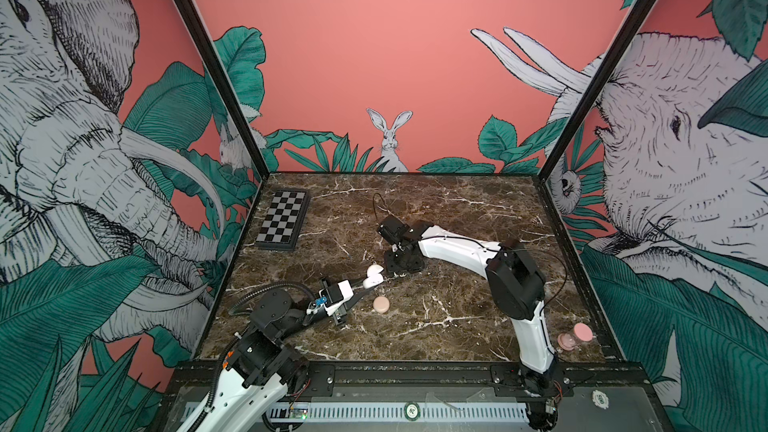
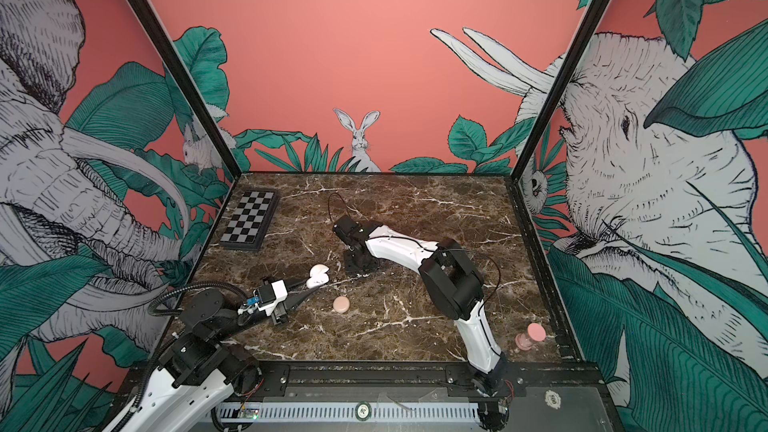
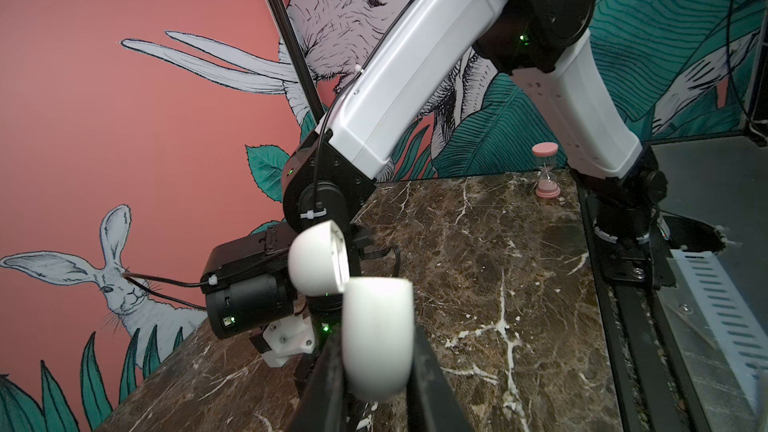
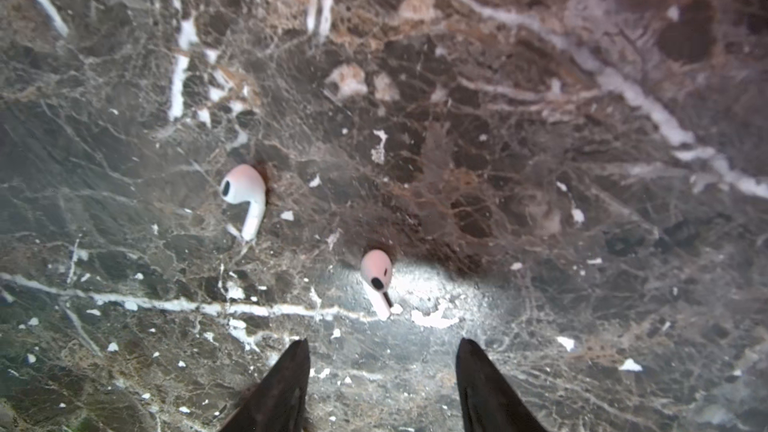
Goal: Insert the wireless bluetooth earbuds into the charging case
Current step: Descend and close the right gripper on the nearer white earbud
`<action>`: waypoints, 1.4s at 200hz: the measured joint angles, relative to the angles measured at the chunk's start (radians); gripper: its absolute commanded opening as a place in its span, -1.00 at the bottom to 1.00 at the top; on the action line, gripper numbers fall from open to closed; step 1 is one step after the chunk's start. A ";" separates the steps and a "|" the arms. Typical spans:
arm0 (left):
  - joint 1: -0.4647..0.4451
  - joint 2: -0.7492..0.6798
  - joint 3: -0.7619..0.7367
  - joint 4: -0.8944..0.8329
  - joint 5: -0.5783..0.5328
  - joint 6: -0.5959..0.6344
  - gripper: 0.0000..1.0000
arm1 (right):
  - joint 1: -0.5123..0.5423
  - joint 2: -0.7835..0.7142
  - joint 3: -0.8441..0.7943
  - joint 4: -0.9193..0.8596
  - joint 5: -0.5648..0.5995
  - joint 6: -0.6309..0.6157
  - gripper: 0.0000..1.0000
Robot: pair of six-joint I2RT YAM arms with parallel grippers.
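Observation:
My left gripper (image 1: 369,283) is shut on the white charging case (image 1: 372,278), holding it well above the marble with its lid (image 3: 320,259) swung open. In the left wrist view the case's base (image 3: 378,326) sits squeezed between the two dark fingers (image 3: 328,371). Two small white earbuds (image 4: 245,193) (image 4: 377,276) lie apart on the marble in the right wrist view. My right gripper (image 4: 383,342) points down at them, open, with nothing between its tips; the nearer bud lies just ahead of the gap. In both top views the right gripper (image 1: 400,263) hides the earbuds.
A pink round puck (image 1: 381,304) lies on the marble just in front of the held case. A pink hourglass (image 1: 575,336) stands near the front right corner. A folded chessboard (image 1: 282,220) lies at the back left. Printed walls close three sides.

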 measured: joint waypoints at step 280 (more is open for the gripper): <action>0.000 0.000 0.000 0.000 0.002 0.008 -1.00 | -0.014 0.109 0.082 -0.019 -0.021 0.033 -0.50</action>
